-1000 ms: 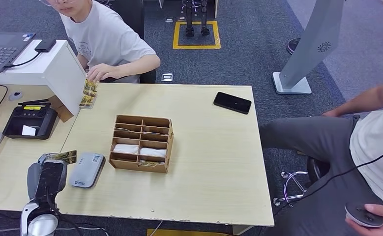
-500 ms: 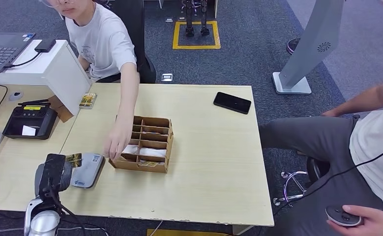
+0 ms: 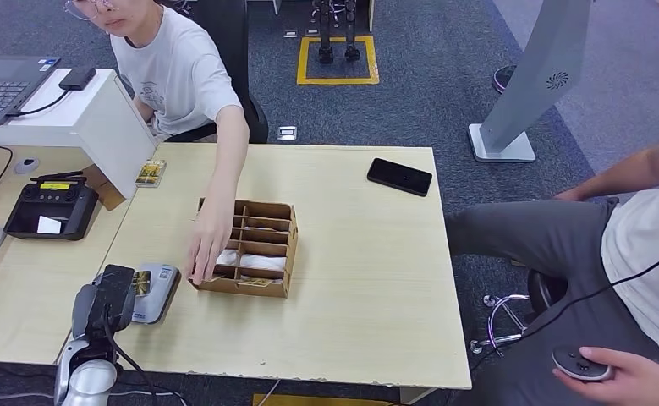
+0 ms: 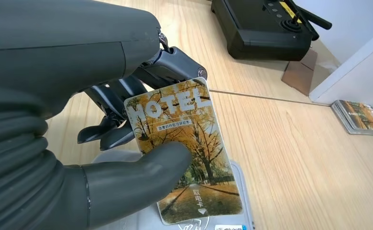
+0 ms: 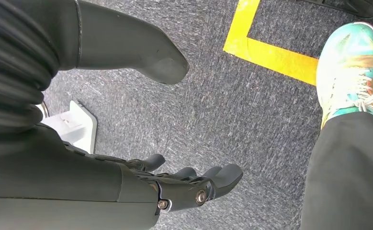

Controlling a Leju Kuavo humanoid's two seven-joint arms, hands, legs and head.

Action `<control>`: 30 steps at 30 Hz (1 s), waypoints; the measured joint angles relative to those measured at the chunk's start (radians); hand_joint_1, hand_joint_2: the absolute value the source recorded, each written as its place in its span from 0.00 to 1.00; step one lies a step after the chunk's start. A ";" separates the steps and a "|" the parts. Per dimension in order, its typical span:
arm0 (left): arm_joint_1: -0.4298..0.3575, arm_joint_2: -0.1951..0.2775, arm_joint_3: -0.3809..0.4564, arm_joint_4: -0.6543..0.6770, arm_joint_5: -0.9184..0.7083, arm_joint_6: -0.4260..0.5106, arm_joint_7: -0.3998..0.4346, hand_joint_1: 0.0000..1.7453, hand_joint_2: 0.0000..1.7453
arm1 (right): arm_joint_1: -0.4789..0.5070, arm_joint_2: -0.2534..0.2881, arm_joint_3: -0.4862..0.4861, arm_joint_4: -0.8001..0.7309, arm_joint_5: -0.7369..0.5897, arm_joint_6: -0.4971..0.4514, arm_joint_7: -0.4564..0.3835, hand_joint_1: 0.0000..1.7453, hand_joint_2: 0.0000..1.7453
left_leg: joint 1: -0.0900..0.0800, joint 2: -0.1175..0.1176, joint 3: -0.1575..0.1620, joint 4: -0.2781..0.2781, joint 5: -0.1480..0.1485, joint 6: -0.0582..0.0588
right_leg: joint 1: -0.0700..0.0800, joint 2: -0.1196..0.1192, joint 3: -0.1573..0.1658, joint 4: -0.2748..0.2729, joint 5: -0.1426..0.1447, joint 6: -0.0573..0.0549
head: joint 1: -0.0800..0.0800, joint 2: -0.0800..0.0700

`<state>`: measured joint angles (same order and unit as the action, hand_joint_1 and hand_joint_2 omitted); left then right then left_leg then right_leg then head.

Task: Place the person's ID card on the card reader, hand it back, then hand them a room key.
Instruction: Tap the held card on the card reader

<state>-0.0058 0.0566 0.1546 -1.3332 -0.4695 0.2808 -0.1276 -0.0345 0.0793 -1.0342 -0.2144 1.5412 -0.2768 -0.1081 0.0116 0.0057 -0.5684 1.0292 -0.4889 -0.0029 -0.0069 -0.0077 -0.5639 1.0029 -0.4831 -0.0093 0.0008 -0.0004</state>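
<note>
Nearest the camera, the left robot hand (image 3: 110,298) pinches a card (image 4: 184,148) between thumb and fingers, holding it just above the grey card reader (image 3: 158,286) at the near left of the tabletop (image 3: 368,279). In the left wrist view the thumb lies across the card's printed face and the darker fingers (image 4: 122,103) back it from behind; the far edge and the right long edge stay free. The card reads "MOTEL" in white capitals over an autumn avenue of trees, with a line of Chinese text below and three Chinese characters with a downward arrow near its lower end. It looks like thin, stiff, glossy plastic: light, likely slippery, and best taken by the flat faces near one end so the other end is left for a person to grasp. The reader carries a small blue label, too small to read.

The right robot hand (image 5: 189,184) hangs over grey carpet with fingers loosely spread, holding nothing.

Just beyond the reader stands a cardboard organiser (image 3: 245,245) with open compartments; a person's hand (image 3: 203,254) reaches to its near left corner. Whether it touches the box cannot be told.

Farther left sits a black controller (image 3: 51,207) with a yellow strip. A stack of cards (image 3: 151,172) with the same autumn print lies near the far edge, beside a white stand (image 3: 97,118). A black phone (image 3: 400,176) lies at the far right.
</note>
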 joint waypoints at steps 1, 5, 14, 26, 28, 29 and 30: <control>-0.001 0.000 -0.002 0.004 -0.003 0.000 0.000 1.00 1.00 | 0.000 0.000 0.000 0.000 0.000 0.000 0.000 0.00 1.00 | 0.000 0.000 0.000 0.000 0.000 0.000 | 0.000 0.000 0.000 0.000 0.000 0.000 | 0.000 0.000; -0.002 -0.003 -0.008 0.019 -0.017 -0.016 0.002 1.00 1.00 | 0.000 0.000 0.000 0.000 0.000 0.002 0.001 0.00 1.00 | 0.000 0.000 0.000 0.000 0.000 0.000 | 0.000 0.000 0.000 0.000 0.000 0.000 | 0.000 0.000; -0.002 -0.008 -0.015 0.038 -0.042 -0.060 0.017 1.00 1.00 | 0.000 0.000 0.000 0.000 0.000 0.012 0.001 0.00 1.00 | 0.000 0.000 0.000 0.000 0.000 0.000 | 0.000 -0.001 0.001 0.000 0.000 0.000 | 0.000 0.000; -0.006 -0.010 -0.021 0.057 -0.091 -0.055 0.025 1.00 1.00 | 0.000 0.002 0.000 0.000 0.000 0.012 -0.006 0.00 1.00 | 0.000 0.000 0.002 0.000 0.000 0.000 | 0.000 -0.001 0.003 0.000 0.000 0.000 | 0.000 0.000; -0.007 -0.011 -0.021 0.059 -0.092 -0.052 0.021 1.00 1.00 | 0.000 0.003 0.000 0.000 0.000 0.012 -0.007 0.00 1.00 | 0.000 0.000 0.002 0.000 0.000 0.000 | 0.000 -0.001 0.003 0.000 0.000 0.000 | 0.000 0.000; -0.007 -0.012 -0.021 0.059 -0.088 -0.050 0.011 1.00 1.00 | 0.000 0.003 0.001 0.000 0.000 0.011 -0.008 0.00 1.00 | 0.000 0.000 0.002 0.000 0.000 0.000 | 0.000 -0.001 0.003 0.000 0.000 0.000 | 0.000 0.000; -0.007 -0.015 -0.021 0.059 -0.074 -0.049 -0.008 1.00 1.00 | 0.000 0.003 0.001 0.000 0.000 0.011 -0.009 0.00 1.00 | 0.000 0.000 0.002 0.000 0.000 0.000 | 0.000 -0.001 0.003 0.000 0.000 0.000 | 0.000 0.000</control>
<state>-0.0131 0.0418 0.1333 -1.2739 -0.5437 0.2318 -0.1356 -0.0345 0.0820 -1.0334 -0.2144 1.5412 -0.2657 -0.1169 0.0113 0.0052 -0.5664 1.0292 -0.4885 -0.0024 -0.0070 -0.0089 -0.5611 1.0030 -0.4830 -0.0093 0.0009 -0.0004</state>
